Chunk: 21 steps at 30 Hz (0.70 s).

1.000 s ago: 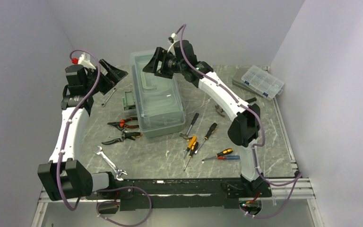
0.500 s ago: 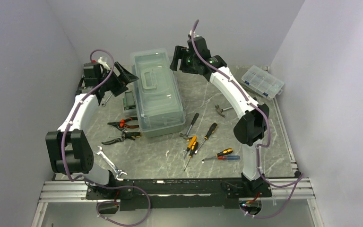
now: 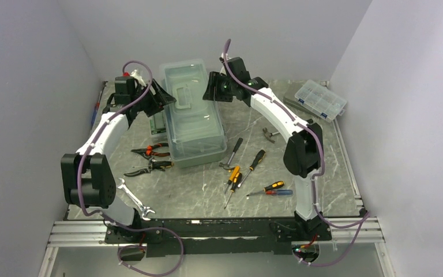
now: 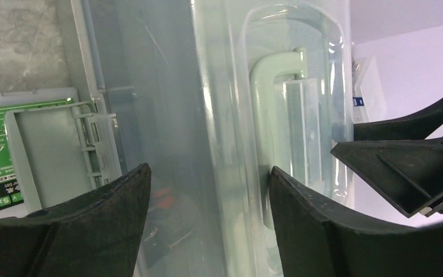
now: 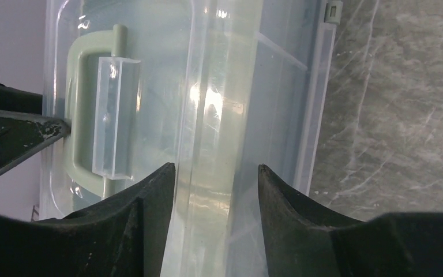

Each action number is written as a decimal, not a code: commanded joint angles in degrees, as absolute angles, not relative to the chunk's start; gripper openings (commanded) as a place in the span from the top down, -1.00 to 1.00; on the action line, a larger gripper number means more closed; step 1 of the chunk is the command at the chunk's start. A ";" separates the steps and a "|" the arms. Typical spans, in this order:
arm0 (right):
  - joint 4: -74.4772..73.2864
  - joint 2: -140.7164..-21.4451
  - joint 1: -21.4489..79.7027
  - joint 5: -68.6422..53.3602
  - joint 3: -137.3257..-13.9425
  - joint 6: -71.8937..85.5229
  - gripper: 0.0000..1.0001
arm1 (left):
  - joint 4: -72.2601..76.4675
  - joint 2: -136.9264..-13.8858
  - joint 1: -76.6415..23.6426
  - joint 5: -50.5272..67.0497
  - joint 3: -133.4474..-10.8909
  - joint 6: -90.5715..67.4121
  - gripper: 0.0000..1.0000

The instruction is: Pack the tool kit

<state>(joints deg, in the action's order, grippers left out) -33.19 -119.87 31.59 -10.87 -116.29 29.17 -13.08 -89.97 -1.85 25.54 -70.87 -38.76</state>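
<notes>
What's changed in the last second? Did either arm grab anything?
Both arms closed in on the large sage-green plastic toolbox: the left gripper swung right to the left edge of its translucent lid, the right gripper moved off the far end to the lid's right edge. Their jaws straddle the lid beside the handle; no grip shows. Toolbox, loose hand tools and clear organizer box unmoved.

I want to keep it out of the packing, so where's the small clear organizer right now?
In the top view the organizer sits at the far right corner of the table, well right of the toolbox.
</notes>
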 commanded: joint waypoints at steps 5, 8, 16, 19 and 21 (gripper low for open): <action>-33.41 -110.90 31.65 -9.84 -102.54 27.49 0.03 | -10.44 -89.58 -10.36 25.54 -67.76 -38.60 -0.41; -32.06 -106.95 31.58 -10.21 -97.68 28.08 0.03 | -9.07 -87.43 -12.90 24.71 -65.10 -39.36 -0.40; -34.87 -104.87 31.60 -10.05 -99.03 27.12 -0.04 | -12.57 -80.84 -13.63 21.55 -63.76 -37.49 -0.42; -38.49 -106.61 31.55 -7.55 -105.73 26.36 -0.15 | -14.90 -80.59 -13.11 20.81 -66.27 -36.07 -0.44; -41.72 -108.38 31.60 -5.95 -111.41 25.99 -0.22 | -16.06 -80.60 -11.64 21.94 -67.91 -35.70 -0.45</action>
<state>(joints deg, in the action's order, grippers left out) -34.81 -107.02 30.33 -6.39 -102.45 27.75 -12.84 -81.95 -12.36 19.46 -63.96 -37.26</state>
